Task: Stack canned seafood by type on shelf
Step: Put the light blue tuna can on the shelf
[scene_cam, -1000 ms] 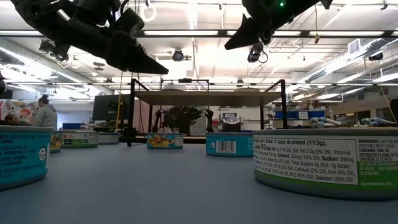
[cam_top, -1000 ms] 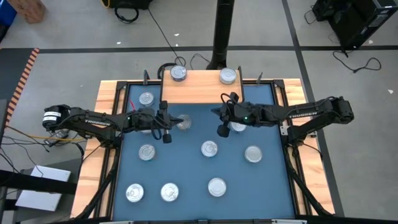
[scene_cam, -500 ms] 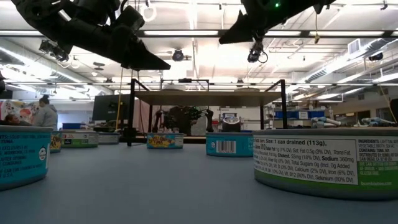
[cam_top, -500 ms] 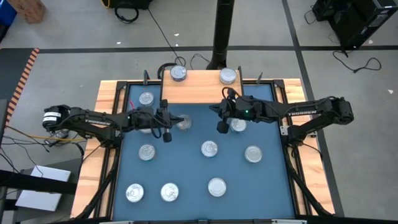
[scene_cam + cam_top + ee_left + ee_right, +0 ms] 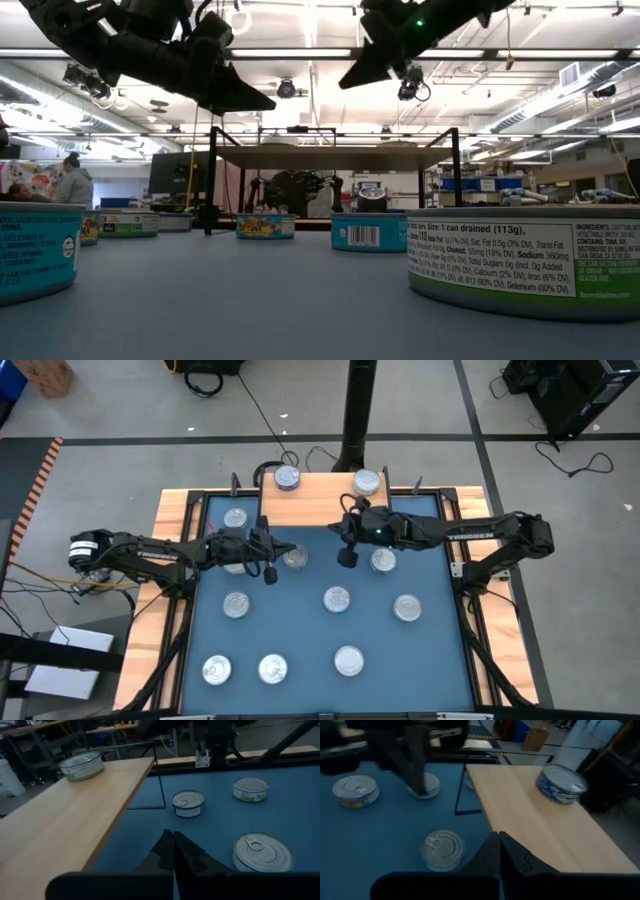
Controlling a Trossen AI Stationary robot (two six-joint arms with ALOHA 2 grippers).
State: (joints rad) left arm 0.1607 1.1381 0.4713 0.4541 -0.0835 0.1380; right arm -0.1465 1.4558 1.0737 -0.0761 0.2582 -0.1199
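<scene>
The shelf (image 5: 325, 500) is a light-wood board on thin black legs at the far edge of the blue mat. Two tins stand on it, one (image 5: 287, 478) at its left end and one (image 5: 367, 482) at its right end. Several more silver-topped tins lie flat on the mat, among them one (image 5: 295, 557) between the grippers and one (image 5: 383, 560) under the right arm. My left gripper (image 5: 269, 571) hovers shut just left of the middle tin. My right gripper (image 5: 347, 557) hovers shut by the shelf's near edge, above the mat (image 5: 498, 837).
Tins lie spread across the mat: one (image 5: 235, 518) at far left, three (image 5: 337, 598) in a middle row, three (image 5: 273, 668) along the near edge. Wooden rails (image 5: 170, 540) and black frame bars border the mat. A black post (image 5: 357, 410) stands behind the shelf.
My right gripper has moved toward the table's left and far edges, closer to the shelf's near edge, staying shut and above the mat. The tins have not moved.
</scene>
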